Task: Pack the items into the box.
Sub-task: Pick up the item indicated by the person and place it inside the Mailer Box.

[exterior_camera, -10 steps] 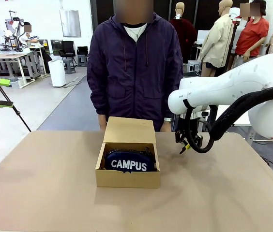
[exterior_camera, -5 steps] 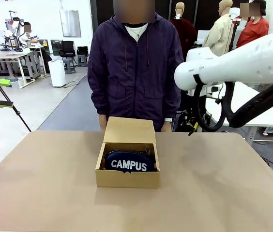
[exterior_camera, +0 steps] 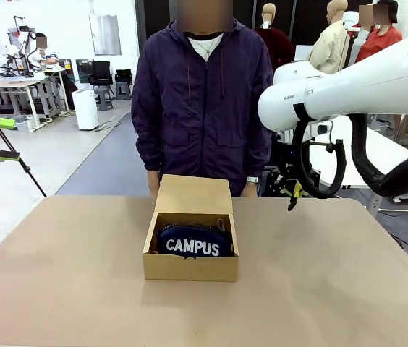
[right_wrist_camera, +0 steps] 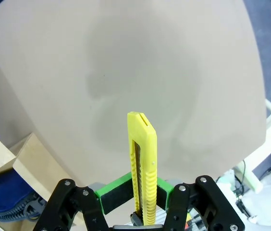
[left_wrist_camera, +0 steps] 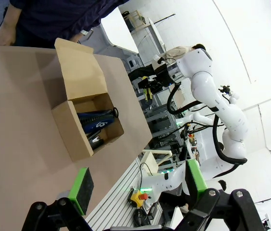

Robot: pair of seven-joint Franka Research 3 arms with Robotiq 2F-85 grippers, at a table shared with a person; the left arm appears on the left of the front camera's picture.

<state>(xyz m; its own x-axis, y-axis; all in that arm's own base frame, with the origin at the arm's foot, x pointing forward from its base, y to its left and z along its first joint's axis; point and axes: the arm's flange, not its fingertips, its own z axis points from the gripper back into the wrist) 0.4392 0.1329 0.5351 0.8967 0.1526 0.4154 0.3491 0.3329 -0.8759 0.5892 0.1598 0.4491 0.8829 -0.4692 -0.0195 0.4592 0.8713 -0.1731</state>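
- Well, the knife is light, stiff, smooth plastic. I grip it at its upper end, so I think it may swivel between the pads if I move fast.
- My right claw is clenched on it, high above the counter.
- The open box, with the pouch inside, lies lower, toward my left.
- My left claw is released and carries nothing.

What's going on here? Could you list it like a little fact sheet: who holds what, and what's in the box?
Right gripper: shut on the yellow utility knife, raised above the table
Left gripper: open, holding nothing
Box: on the table, lid flap up
In box: navy CAMPUS pouch
Person: standing behind the box
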